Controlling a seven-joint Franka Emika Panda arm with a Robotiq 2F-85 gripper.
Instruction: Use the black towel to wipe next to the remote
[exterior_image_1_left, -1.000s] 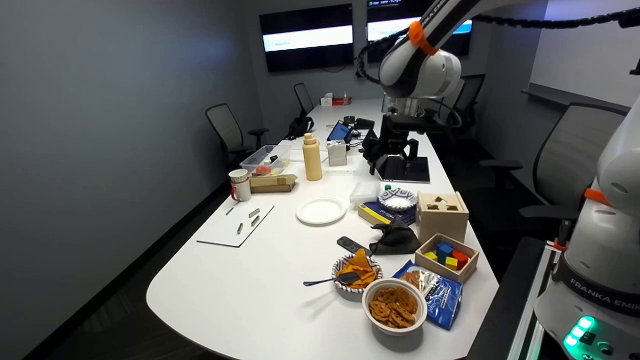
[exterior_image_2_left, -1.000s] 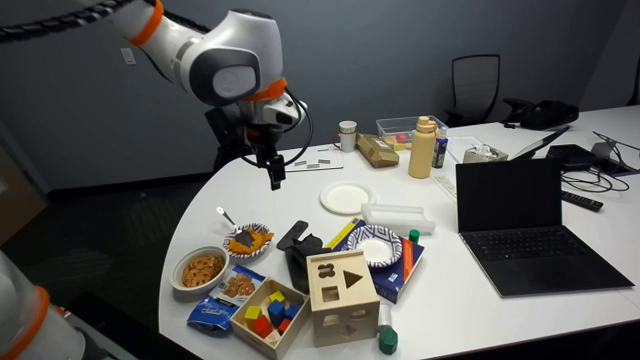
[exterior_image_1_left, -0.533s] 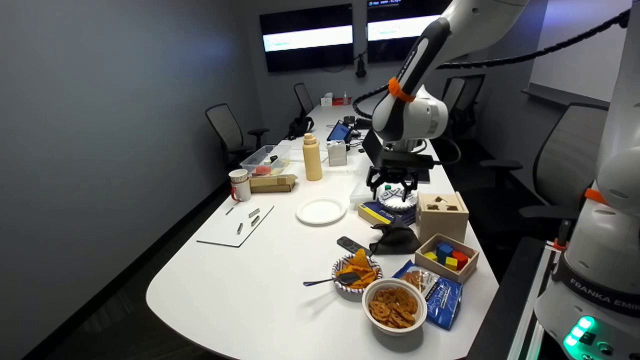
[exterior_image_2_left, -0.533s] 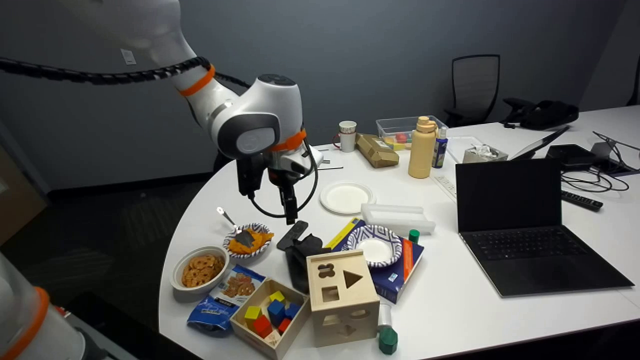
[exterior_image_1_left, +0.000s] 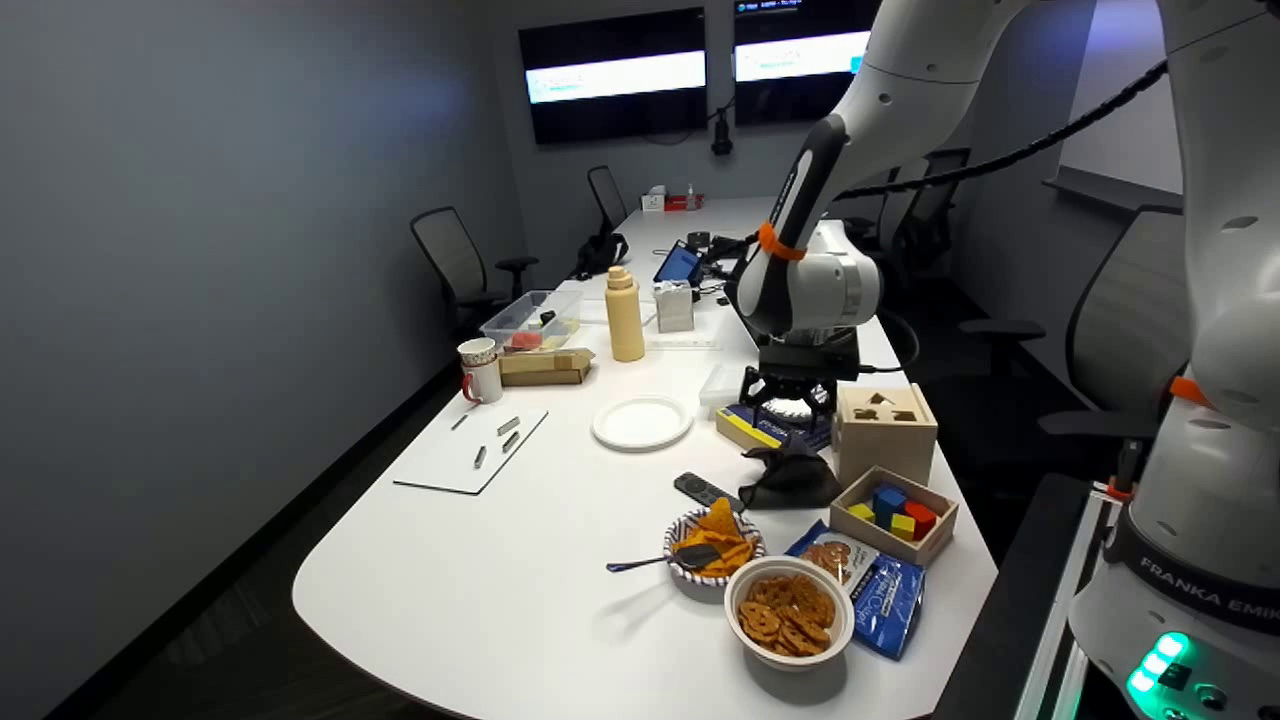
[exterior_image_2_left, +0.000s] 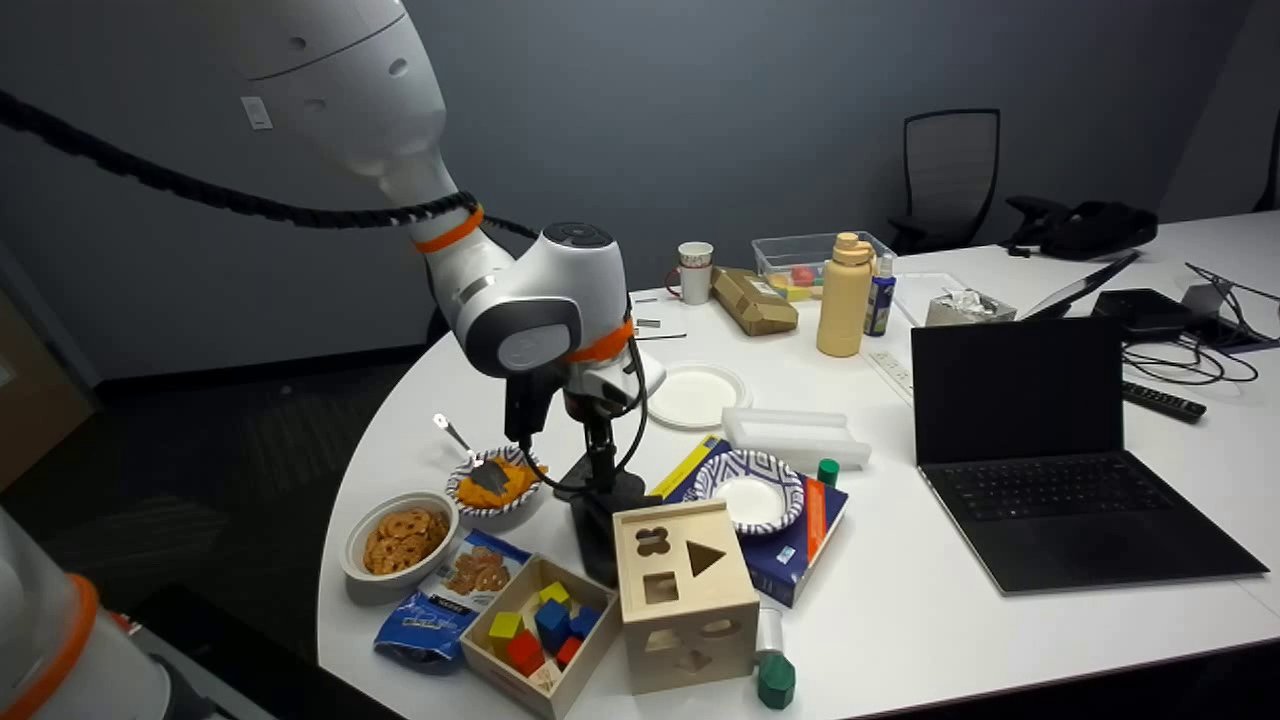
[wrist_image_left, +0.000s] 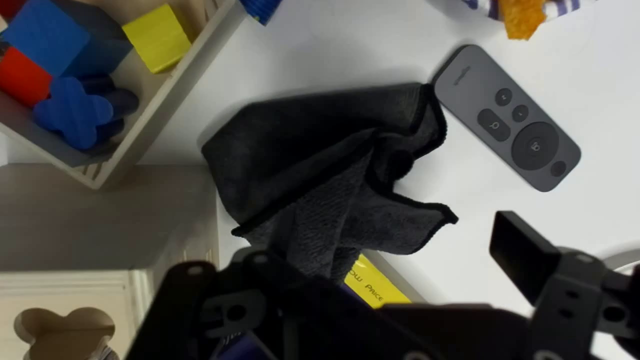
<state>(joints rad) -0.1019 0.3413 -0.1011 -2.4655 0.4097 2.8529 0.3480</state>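
The black towel (exterior_image_1_left: 790, 482) lies crumpled on the white table, with one end against the book. It also shows in an exterior view (exterior_image_2_left: 592, 540) and large in the wrist view (wrist_image_left: 310, 160). The dark grey remote (wrist_image_left: 505, 117) lies flat beside the towel, touching or nearly touching one corner. It also shows in an exterior view (exterior_image_1_left: 703, 490). My gripper (exterior_image_1_left: 790, 415) points down above the towel's book-side end. In the wrist view the fingers (wrist_image_left: 392, 247) are wide apart with nothing held between them. The left finger overlaps part of the towel there.
A wooden shape box (exterior_image_1_left: 885, 450) and a wooden tray of blocks (exterior_image_1_left: 890, 540) stand close beside the towel. A book (wrist_image_left: 375, 285) under a patterned plate lies behind it. A chip bowl (exterior_image_1_left: 682, 575), a pretzel bowl (exterior_image_1_left: 790, 658) and a blue snack bag (exterior_image_1_left: 895, 605) are near.
My gripper has come down and closer, from high above the table to just over the towel. It stays open. The towel, remote and other objects have not moved.
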